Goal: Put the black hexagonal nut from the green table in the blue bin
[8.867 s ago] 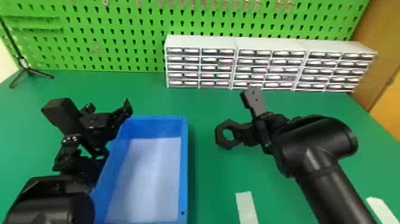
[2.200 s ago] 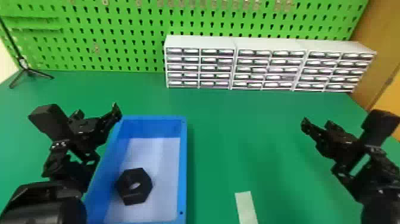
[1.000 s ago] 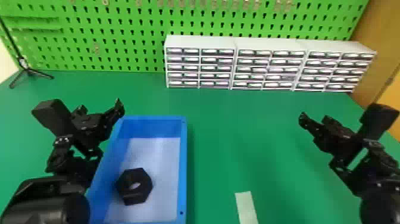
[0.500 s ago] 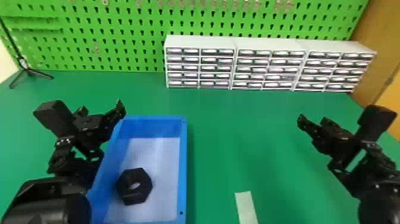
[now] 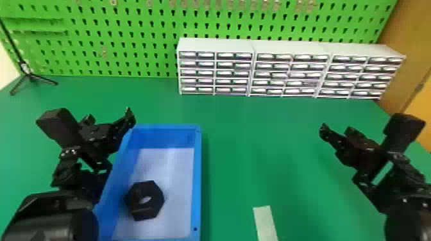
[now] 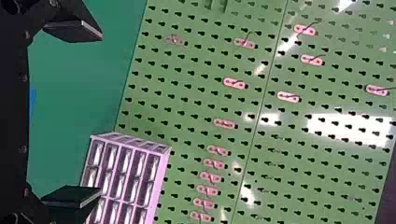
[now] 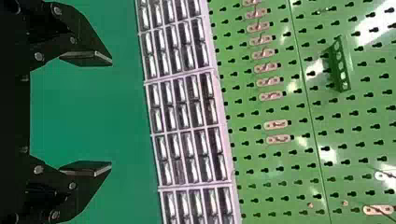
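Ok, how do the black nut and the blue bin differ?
The black nut is six-sided, while the blue bin is rectangular. The nut has a hole through its middle; the bin has a pale, closed floor. The nut is much smaller and lies inside the bin. Both lie flat.

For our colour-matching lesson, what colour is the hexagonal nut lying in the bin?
The nut is black, seen best in the head view.

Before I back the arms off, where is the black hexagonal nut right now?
In the head view, the black hexagonal nut lies inside the blue bin, on its floor toward the near end, to the right of the left arm.
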